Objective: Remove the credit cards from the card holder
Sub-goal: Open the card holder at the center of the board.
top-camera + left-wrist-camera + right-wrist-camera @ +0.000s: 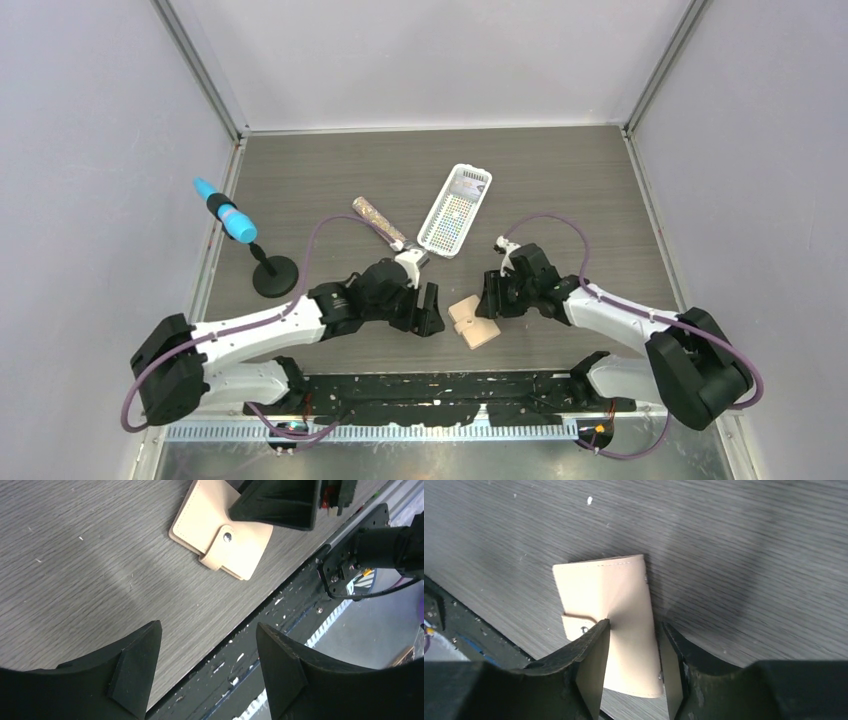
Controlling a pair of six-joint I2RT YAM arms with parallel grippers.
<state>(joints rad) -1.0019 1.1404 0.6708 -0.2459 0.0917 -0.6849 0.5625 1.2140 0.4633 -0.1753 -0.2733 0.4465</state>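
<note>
Left gripper (207, 630) hangs wide open, holding nothing, above the near edge of the table (75, 570). Right gripper (635, 627) stands partly open directly over the closed card holder (606, 585), which lies flat between both arms; fingertip contact cannot be confirmed. Its tab (220, 547) is snapped shut.

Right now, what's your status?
Left gripper: jaws open, empty. Right gripper: jaws open over card holder. Holder snapped shut, flat on table; no cards out. Nothing blocking.
</note>
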